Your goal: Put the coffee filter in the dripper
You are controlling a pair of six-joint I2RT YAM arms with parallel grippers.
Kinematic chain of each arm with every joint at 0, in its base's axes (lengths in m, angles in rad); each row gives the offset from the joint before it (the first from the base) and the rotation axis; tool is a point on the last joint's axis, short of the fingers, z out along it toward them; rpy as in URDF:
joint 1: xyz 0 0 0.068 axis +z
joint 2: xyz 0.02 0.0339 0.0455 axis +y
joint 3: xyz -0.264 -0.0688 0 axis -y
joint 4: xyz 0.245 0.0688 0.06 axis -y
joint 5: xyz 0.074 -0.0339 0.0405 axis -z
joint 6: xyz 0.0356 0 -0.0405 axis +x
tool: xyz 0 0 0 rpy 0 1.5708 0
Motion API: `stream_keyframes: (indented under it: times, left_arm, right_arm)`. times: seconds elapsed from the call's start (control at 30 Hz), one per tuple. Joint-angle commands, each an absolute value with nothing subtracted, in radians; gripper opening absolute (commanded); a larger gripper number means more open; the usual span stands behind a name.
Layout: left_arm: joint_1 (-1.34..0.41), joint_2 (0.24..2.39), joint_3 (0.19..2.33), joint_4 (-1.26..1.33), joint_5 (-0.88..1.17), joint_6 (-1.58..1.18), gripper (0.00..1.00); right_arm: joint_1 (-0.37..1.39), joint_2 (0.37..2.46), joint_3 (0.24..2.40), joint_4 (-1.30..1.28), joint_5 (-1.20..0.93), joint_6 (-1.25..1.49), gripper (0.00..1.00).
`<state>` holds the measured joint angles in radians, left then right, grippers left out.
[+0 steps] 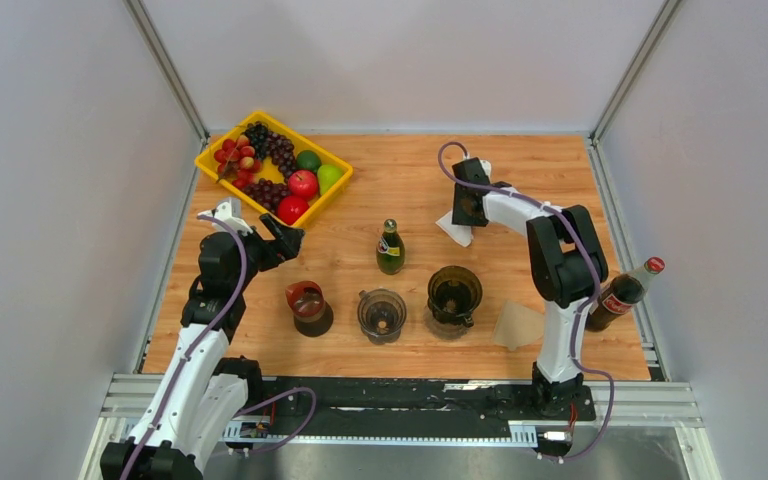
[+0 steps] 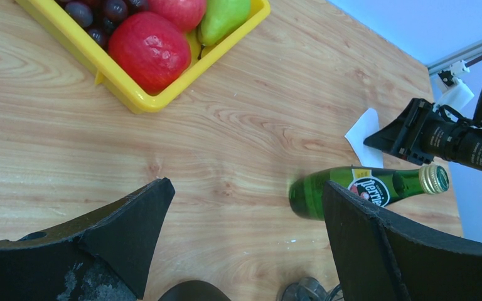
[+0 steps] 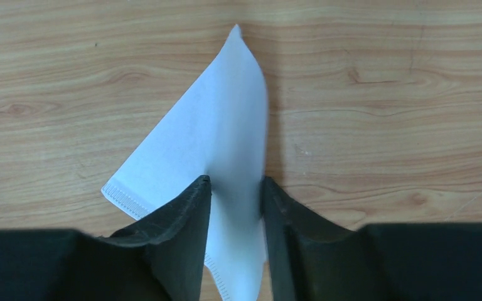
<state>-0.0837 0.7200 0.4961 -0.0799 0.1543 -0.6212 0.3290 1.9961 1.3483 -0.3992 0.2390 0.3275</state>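
Observation:
The white paper coffee filter (image 3: 213, 138) lies on the wooden table at the back right, also seen as the filter (image 1: 453, 232) from above. My right gripper (image 3: 236, 188) is closing right over it, and a raised fold of the paper fills the narrow gap between the two fingers. Three cone-shaped drippers stand in a row at the front: a red one (image 1: 308, 305), a clear one (image 1: 381, 314) and a dark brown one (image 1: 454, 295). My left gripper (image 2: 248, 188) hangs wide open and empty over bare wood, left of the red dripper.
A green glass bottle (image 1: 390, 248) stands upright behind the clear dripper. At the back left sits a yellow tray (image 1: 210, 160) of fruit. A cola bottle (image 1: 625, 290) stands at the right edge. A brown paper filter (image 1: 518, 325) lies beside the right arm.

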Motion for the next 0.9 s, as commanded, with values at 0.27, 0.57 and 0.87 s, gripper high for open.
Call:
stream_keyframes:
  times: [0.27, 0.57, 0.87]
  left_arm:
    - [-0.081, 0.708, 0.531, -0.079, 0.154, -0.597, 1.00]
    - [-0.080, 0.693, 0.619, -0.057, 0.179, -0.612, 1.00]
    - [-0.081, 0.697, 0.657, 0.275, 0.437, -0.756, 1.00]
  right_arm:
    - [0.338, 1.950, 1.382, -0.455, 0.344, 0.351, 0.09]
    - [0.338, 1.575, 1.341, -0.430, 0.239, 0.303, 0.01]
    - [0.338, 1.278, 1.251, -0.356, -0.140, 0.304, 0.01]
